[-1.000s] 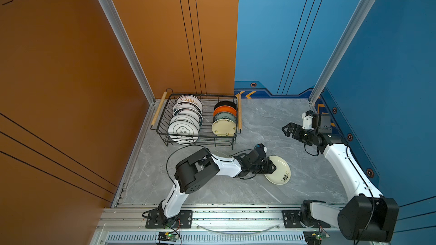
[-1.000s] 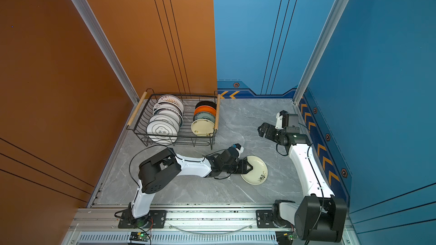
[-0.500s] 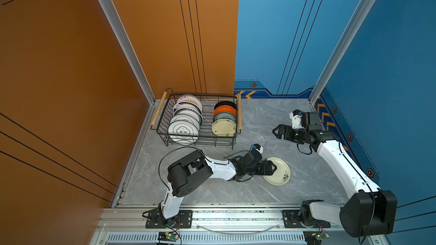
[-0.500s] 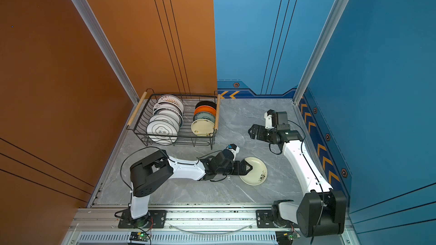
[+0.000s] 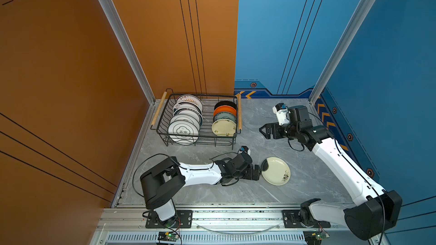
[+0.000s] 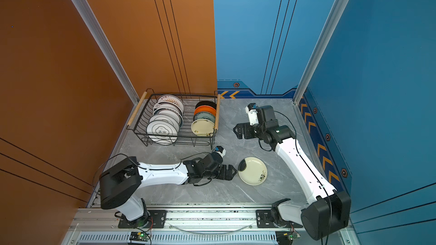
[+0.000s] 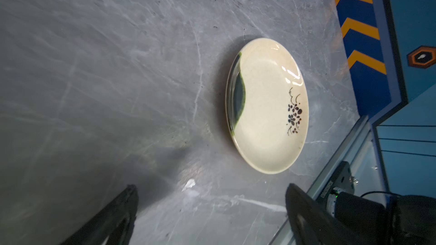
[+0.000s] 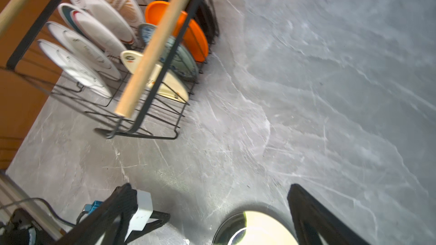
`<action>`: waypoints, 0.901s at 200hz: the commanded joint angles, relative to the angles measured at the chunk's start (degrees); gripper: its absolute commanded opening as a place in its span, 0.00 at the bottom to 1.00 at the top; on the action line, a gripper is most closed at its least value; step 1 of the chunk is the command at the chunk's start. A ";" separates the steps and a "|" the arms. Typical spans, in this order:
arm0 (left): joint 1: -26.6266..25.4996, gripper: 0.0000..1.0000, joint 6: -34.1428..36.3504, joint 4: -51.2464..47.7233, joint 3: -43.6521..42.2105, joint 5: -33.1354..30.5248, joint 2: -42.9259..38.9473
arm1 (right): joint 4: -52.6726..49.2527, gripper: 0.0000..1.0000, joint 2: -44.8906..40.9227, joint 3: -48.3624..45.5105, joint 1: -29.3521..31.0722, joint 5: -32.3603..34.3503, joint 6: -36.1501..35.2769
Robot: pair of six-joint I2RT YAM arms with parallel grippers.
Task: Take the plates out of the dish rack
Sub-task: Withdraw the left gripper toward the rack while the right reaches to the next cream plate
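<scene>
Plates, small, round and glazed: judged stiff, hard and fairly light, slick on the face, and apt to chip or crack if knocked on wire or dropped. Found the left gripper (image 5: 259,173) spread wide and holding nothing, lying low over the grey marble-patterned tabletop (image 5: 306,185), fingertips just beside the near edge of a round cream plate with a dark green crescent and a small dark flower sprig (image 5: 276,170). Saw that plate in the left wrist view lying flat and face up, apart from both black fingers (image 7: 113,218). Counted it as unloaded. Found the right gripper (image 5: 263,131) likewise spread wide and empty, held above the tabletop off to the side of the rectangular black wire dish rack (image 5: 165,116), pointing toward the light wooden rod handle (image 5: 239,114) on that side. Counted nine more standing on edge in the rack's slots: five white round plates with dark rims (image 5: 186,120) in one row, and in the other a second cream plate (image 5: 223,127) at the front, then a dark green patterned one (image 5: 223,116), an orange one (image 5: 225,110) and a black one (image 5: 225,104) at the back. Judged the upper rim the place to take hold, pinched front and back across the thin edge. Noted narrow gaps between neighbours. Reckoned a straight lift out of the slot safest, gripped firmly against slipping on the glaze and kept clear of handle and wires.
</scene>
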 commanded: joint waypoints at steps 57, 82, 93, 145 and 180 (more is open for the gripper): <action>0.05 0.98 7.96 -36.18 7.07 -21.29 -19.46 | -3.98 1.00 14.81 22.39 16.39 9.99 -25.35; 5.80 0.98 11.76 -37.06 5.77 -16.64 -28.16 | -4.66 1.00 21.28 28.78 17.97 10.39 -29.00; 8.73 0.98 13.05 -38.07 5.12 -16.35 -32.30 | -4.75 1.00 24.14 31.43 17.97 10.43 -29.86; 26.86 0.98 17.91 -44.40 2.51 -12.94 -48.08 | -7.67 0.93 36.13 42.32 19.81 9.69 -33.23; 36.26 0.98 20.14 -44.20 2.03 -4.35 -47.88 | -10.00 0.82 42.64 47.19 19.64 10.88 -35.24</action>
